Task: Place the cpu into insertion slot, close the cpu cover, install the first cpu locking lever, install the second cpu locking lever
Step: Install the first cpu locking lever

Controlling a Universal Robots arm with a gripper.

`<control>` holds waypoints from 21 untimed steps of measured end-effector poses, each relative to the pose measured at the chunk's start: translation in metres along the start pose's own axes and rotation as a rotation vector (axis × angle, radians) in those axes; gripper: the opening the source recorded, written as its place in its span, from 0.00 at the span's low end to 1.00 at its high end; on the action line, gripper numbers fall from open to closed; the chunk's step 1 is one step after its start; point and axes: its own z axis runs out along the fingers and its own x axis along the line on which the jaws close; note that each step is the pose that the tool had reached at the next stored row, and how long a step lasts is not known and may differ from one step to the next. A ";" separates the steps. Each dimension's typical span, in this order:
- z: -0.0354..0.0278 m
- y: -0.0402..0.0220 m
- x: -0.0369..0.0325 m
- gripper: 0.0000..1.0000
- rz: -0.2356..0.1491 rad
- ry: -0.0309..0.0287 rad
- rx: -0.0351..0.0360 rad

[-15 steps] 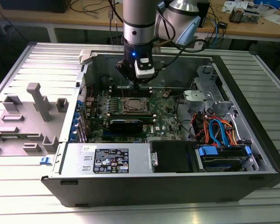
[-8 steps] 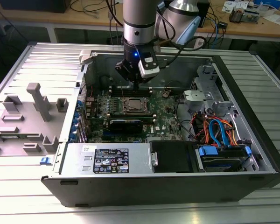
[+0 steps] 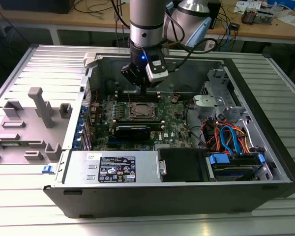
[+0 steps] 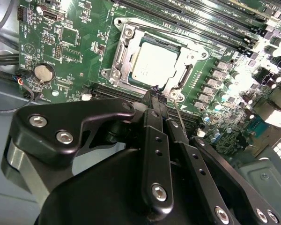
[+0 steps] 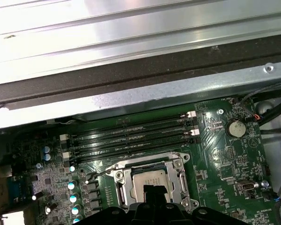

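Here we are over the open case [image 3: 265, 129], and the gripper [image 3: 143, 92] hangs low above the board, just at the twelve o'clock edge of the slot [image 3: 129, 104] in the exterior view. The cpu [image 3: 139, 111] is already seated in there, shiny top up, flat and square in the slot. In the second wrist view the cover [image 4: 123, 57] lies down around the cpu [image 4: 154, 65], its cut-out framing the chip, and the gripper [image 4: 155, 91] has its fingertips pressed together just beside the frame's corner. I see nothing pinched between them (though whether they touch the frame, I cannot tell). A thin wire lever [image 4: 178, 114] runs right alongside those fingers. In the first wrist view, the gripper [image 5: 154, 189] overlaps the near edge of the cpu [image 5: 149, 179], with the memory slots [image 5: 131, 137] lined up beyond the cover [image 5: 118, 177]. Back in the exterior view, a black card [image 3: 132, 131] sits at six o'clock from the slot, the power supply [image 3: 113, 168] lies further out that way, and a grey fixture [image 3: 39, 105] stands well apart at nine o'clock, outside the case.
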 end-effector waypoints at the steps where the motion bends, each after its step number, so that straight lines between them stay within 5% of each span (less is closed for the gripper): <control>1: 0.0000 0.0000 0.0000 0.11 0.000 0.0000 0.0000; 4: 0.0000 -0.0001 0.0008 0.11 -0.007 0.0002 -0.0001; 8: 0.0001 -0.0002 0.0008 0.11 -0.113 0.0046 -0.0012; 12: 0.0004 -0.0006 0.0029 0.11 -0.168 0.0068 -0.0022; 21: -0.0002 -0.0078 0.0433 0.11 -0.181 0.0073 -0.0022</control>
